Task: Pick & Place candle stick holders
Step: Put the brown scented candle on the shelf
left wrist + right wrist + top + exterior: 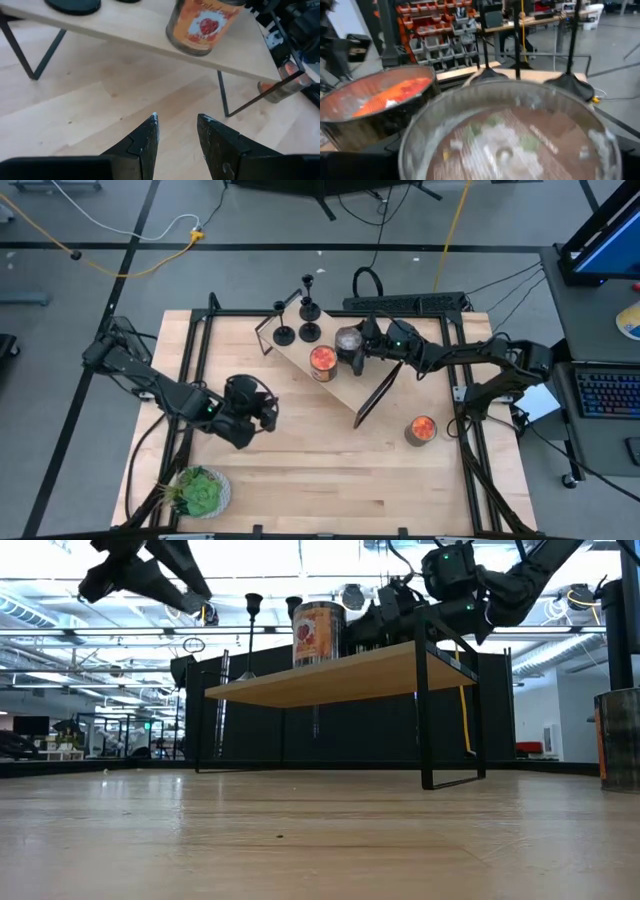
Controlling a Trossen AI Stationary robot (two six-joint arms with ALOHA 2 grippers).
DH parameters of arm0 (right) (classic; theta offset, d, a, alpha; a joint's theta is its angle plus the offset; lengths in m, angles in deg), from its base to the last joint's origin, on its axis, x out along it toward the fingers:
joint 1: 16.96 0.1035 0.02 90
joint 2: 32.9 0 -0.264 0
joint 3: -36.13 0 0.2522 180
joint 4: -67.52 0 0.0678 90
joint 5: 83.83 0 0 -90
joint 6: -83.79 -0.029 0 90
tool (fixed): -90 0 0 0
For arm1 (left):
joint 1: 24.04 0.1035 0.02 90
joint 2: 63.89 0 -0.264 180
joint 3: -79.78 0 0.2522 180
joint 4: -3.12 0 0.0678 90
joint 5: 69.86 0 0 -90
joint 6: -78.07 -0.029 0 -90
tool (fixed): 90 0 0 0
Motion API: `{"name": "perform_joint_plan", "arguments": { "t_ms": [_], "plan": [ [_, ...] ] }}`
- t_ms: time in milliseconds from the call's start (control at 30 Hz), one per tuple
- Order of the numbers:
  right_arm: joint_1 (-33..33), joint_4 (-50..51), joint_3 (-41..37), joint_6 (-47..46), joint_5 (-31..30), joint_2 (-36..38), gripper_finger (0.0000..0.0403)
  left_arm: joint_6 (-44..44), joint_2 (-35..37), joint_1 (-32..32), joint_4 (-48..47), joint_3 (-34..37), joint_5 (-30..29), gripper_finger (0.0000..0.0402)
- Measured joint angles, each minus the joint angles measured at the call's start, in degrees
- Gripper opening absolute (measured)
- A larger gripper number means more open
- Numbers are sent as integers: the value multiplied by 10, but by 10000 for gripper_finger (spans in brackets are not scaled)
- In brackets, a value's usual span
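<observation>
1. Left gripper [268, 415] hangs in front of the shelf [340, 385], fingers apart, empty
2. Holders [309, 330] stand at the shelf's far-left end
3. Right gripper [362, 345] stands wide around a grey can [348, 340] on the shelf; next, I think, release it and reach for a holder

I get the high view straight down on the whole table [300, 470] and both arms. Low view sits at tabletop level, looking across under the small shelf [330, 675] into the room. My left wrist view looks down past its fingers [145, 142] at the shelf's orange can [202, 27]; right wrist view sits very close on a silver can [510, 135].
</observation>
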Motion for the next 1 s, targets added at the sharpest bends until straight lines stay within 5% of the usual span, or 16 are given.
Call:
{"name": "perform_joint_plan", "arguments": {
  "t_ms": [1000],
  "plan": [
    [-4,-52,0,-42,-6,44,354,-4,31,0,14,37,36,145]
  ]
}}
